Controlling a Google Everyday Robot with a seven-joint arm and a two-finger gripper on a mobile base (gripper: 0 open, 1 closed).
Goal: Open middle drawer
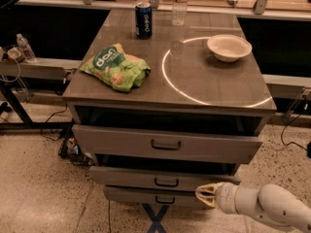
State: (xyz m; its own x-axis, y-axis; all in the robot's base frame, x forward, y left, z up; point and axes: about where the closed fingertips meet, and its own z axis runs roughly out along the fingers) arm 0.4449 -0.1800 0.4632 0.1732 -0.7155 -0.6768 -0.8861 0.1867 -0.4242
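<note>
Now my smooth cream gripper (pixel 206 194), tapered fingers (pixel 204 190) pinched narrow, hovers just beside the lower right end of the wide, flat-fronted grey metal middle drawer (pixel 121 177) with its dark loop handle (pixel 166 182).

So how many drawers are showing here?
3, stacked: top drawer, middle drawer beneath it, bottom drawer lowest, with the pincer near its right end. More may be hidden below.
</note>
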